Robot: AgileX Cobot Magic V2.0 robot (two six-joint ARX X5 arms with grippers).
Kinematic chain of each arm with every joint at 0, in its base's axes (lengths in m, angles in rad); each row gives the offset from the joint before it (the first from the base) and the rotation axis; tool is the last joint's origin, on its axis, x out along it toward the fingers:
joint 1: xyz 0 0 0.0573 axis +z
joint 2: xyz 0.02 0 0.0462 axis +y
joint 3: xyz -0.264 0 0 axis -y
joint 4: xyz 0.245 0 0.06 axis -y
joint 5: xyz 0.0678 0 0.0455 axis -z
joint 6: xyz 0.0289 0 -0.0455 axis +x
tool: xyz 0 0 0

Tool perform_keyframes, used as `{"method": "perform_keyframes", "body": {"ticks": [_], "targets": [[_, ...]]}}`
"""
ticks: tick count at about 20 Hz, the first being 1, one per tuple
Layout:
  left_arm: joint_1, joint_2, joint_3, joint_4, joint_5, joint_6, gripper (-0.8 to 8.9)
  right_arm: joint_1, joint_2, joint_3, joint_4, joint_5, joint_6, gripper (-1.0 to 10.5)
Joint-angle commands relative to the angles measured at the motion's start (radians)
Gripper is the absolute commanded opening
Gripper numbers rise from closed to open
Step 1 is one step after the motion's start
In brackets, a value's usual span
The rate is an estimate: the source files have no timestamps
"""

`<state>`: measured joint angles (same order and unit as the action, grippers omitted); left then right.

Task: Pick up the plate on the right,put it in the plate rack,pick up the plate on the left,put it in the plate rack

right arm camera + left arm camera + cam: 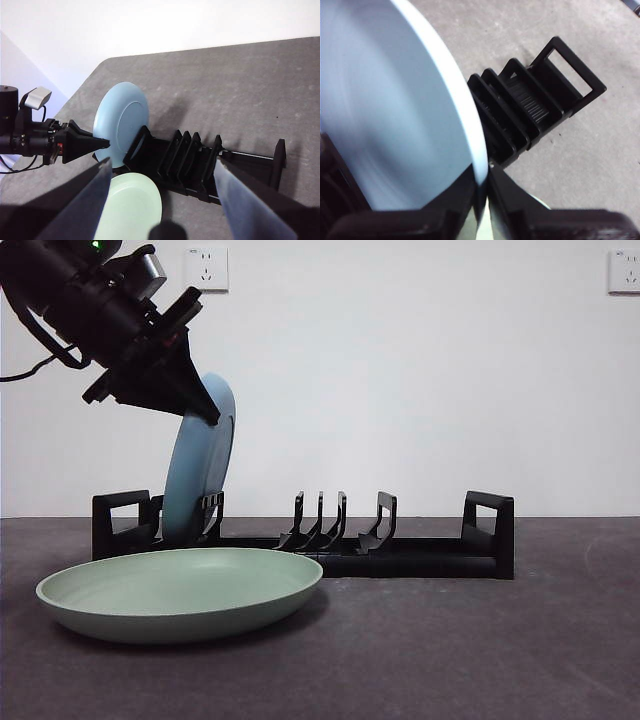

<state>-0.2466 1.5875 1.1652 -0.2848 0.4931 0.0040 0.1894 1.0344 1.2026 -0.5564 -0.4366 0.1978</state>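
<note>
A pale blue plate point(200, 472) stands on edge, leaning slightly, in the left end of the black plate rack point(420, 555). My left gripper point(207, 408) comes down from the upper left and is shut on the plate's top rim. The left wrist view shows the rim of the blue plate point(385, 110) pinched at the left gripper point(482, 196), with rack prongs point(530, 102) beyond. A pale green plate point(180, 592) lies flat on the table in front of the rack's left end. My right gripper point(163, 166) hangs open high above the rack point(200, 167), holding nothing.
Two wall sockets point(205, 268) point(625, 270) sit on the white wall behind. The rack's middle prongs point(320, 522) and right handle point(490, 530) stand bare. The dark table's far-left edge point(82, 85) runs close behind the left arm.
</note>
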Motion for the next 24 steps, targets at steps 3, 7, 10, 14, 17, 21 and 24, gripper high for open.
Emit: {"method": "perform_keyframes", "body": {"ticks": [3,7,10,14,17,21,24], "targets": [[0.000,0.012,-0.005,-0.060,-0.015,0.016,0.89,0.000,0.014,-0.002,0.001,0.002,-0.008,3.4],[-0.002,0.012,-0.005,-0.107,-0.018,0.023,3.49,0.001,0.030,-0.002,-0.006,-0.002,-0.006,3.4],[-0.002,0.002,-0.005,-0.129,-0.018,0.026,3.48,0.002,0.048,-0.002,-0.018,-0.010,-0.004,3.4],[-0.003,-0.044,-0.005,-0.142,-0.001,0.050,3.48,0.030,0.081,-0.002,-0.052,-0.010,-0.005,3.4],[-0.012,-0.111,-0.005,-0.170,0.066,0.076,3.48,0.076,0.119,-0.002,-0.076,-0.010,-0.005,3.4],[-0.027,-0.233,-0.005,-0.210,0.076,0.107,3.48,0.154,0.191,-0.002,-0.088,-0.010,-0.005,3.4],[-0.058,-0.374,-0.005,-0.219,0.053,0.159,3.47,0.237,0.287,-0.002,-0.088,-0.008,-0.005,3.4]]}}
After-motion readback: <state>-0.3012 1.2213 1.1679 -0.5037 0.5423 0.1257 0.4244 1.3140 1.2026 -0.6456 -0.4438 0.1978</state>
